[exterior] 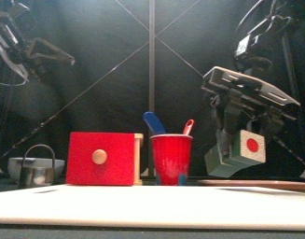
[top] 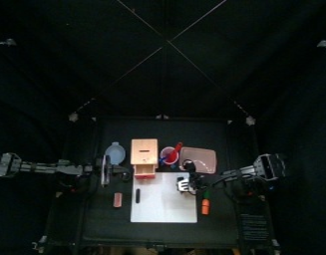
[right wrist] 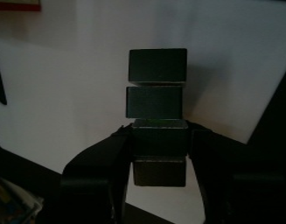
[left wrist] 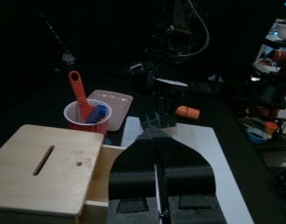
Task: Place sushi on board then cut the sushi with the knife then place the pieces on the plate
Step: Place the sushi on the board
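the sushi roll (right wrist: 156, 96), four dark green blocks in a row, is over the right part of the white cutting board (top: 163, 204), grasped by the right gripper (right wrist: 156, 153), whose jaws are clenched on the two nearest blocks; its white end with a red dot faces the front; whether it touches the board cannot be told; an orange toy (top: 204, 206) lies near the board's right edge; behind the board stand the pink tray (top: 202, 151), the red cup (exterior: 171, 157) with a blue knife (exterior: 154, 121) and a red knife (exterior: 187, 126), the wooden box (exterior: 103, 159) and the blue-grey bowl (exterior: 40, 168); the left gripper (left wrist: 156, 140) hangs by the box, jaws closed on nothing
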You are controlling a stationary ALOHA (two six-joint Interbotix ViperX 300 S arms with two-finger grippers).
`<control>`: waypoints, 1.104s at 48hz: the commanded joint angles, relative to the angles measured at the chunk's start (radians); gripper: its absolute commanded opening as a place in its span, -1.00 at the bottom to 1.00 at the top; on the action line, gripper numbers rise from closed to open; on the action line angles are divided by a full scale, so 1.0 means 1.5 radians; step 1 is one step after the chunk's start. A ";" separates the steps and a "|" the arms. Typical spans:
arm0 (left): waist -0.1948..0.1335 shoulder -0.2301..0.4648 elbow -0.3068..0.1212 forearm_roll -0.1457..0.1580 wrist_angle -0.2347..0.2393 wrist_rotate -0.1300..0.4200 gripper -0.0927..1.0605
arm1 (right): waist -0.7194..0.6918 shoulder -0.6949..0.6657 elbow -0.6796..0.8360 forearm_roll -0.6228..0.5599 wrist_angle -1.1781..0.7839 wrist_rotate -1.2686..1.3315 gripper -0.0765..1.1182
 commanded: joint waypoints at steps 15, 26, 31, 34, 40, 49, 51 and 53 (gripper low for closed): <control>0.022 0.002 0.015 0.043 -0.004 0.001 -0.64 | 0.031 0.137 -0.177 -0.016 0.042 0.035 0.38; 0.027 0.002 0.024 0.045 -0.001 0.001 -0.64 | 0.038 0.190 -0.250 -0.012 0.118 0.037 0.38; 0.028 0.002 0.025 0.045 -0.001 0.001 -0.64 | 0.039 0.202 -0.272 -0.001 0.130 0.042 0.38; 0.028 0.002 0.026 0.045 -0.001 0.002 -0.64 | 0.038 0.208 -0.281 0.004 0.130 0.047 0.38; 0.032 0.002 0.027 0.050 -0.001 0.001 -0.64 | 0.039 0.213 -0.291 0.007 0.132 0.055 0.38; 0.035 0.002 0.033 0.052 -0.001 0.001 -0.64 | 0.042 0.219 -0.294 -0.001 0.135 0.089 0.38; 0.035 0.002 0.034 0.052 -0.001 0.001 -0.64 | 0.043 0.220 -0.294 -0.005 0.136 0.090 0.38; 0.035 0.002 0.035 0.052 -0.001 0.001 -0.64 | 0.045 0.222 -0.295 -0.010 0.138 0.091 0.39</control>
